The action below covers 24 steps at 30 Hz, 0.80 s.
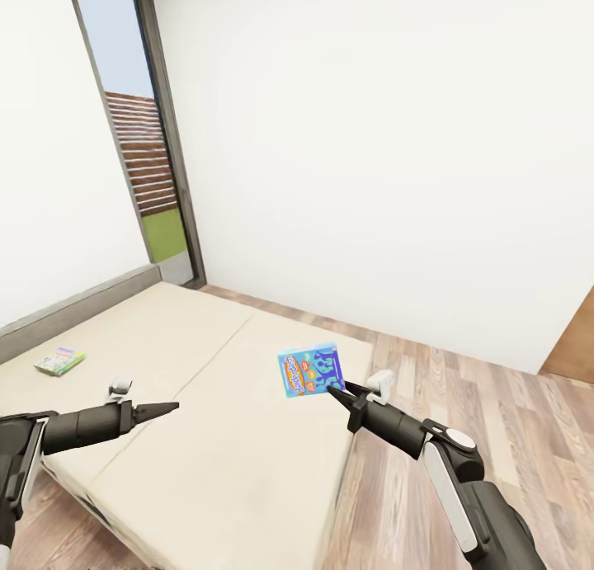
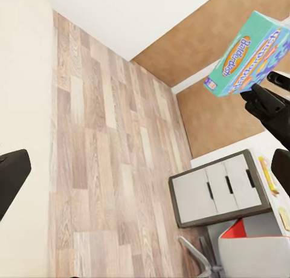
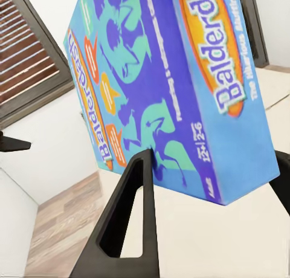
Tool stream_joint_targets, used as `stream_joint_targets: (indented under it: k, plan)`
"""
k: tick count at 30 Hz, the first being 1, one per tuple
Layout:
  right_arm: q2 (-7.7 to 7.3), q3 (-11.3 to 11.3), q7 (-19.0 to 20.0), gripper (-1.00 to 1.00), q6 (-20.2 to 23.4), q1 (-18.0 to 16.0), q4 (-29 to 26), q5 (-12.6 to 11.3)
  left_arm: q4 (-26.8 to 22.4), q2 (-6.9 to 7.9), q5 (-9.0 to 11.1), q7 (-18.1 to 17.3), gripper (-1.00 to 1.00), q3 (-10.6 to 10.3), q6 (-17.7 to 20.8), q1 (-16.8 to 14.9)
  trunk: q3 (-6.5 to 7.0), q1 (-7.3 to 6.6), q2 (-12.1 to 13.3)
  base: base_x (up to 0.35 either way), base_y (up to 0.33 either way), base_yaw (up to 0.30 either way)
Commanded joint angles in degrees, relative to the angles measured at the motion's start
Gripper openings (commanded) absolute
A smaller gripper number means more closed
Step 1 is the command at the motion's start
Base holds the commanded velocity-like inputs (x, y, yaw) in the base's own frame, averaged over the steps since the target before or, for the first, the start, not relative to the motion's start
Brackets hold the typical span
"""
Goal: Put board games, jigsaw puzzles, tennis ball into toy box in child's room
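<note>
The right gripper (image 1: 337,391) holds the blue board game (image 1: 311,370) by its lower edge, lifted clear above the bed (image 1: 206,438), its printed cover facing the head camera. In the right wrist view, one dark finger (image 3: 130,223) lies across the blue box's (image 3: 163,84) face, pressed against the cover just beside the orange logo; the other finger is mostly hidden behind the box's far corner. The box stands nearly upright, slightly tilted.

The left gripper (image 1: 165,407) reaches out over the left mattress half, its fingers spread wide apart with nothing between them. It is well apart from both games.

The pale green board game (image 1: 60,360) lies flat on the bed near the grey frame at the far left, away from either arm.

In the left wrist view, the blue box (image 2: 251,54) shows held aloft by the right gripper (image 2: 266,100) over the wood plank floor (image 2: 103,151), with a grey drawer unit (image 2: 220,187) beyond it. The window (image 1: 144,133) with its dark frame stands behind the bed's head, set in the white wall.
</note>
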Motion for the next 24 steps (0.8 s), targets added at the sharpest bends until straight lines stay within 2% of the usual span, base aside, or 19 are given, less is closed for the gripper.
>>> stream_joint_targets:
  k: [1, 17, 24]
  plan:
    - [-0.05, 0.0, -0.1, -1.00, 0.5, 0.0, 0.0, -0.6, -0.1, -0.03, -0.6, -0.5, 1.00, 0.1, 0.6, -0.1, -0.04, 0.04, -0.1, 0.000, -0.289, 0.176]
    - [-0.05, 0.0, -0.1, -1.00, 0.6, 0.0, 0.0, -0.6, -0.1, -0.30, -0.6, -0.5, 1.00, 0.1, 0.6, -0.1, 1.20, 0.04, -0.1, 0.000, -0.297, 0.196]
    - [-0.05, 0.0, -0.1, -1.00, 0.6, 0.0, 0.0, -0.6, -0.1, -0.30, -0.6, -0.5, 1.00, 0.1, 0.6, -0.1, 1.71, 0.04, -0.1, 0.000, -0.085, 0.207]
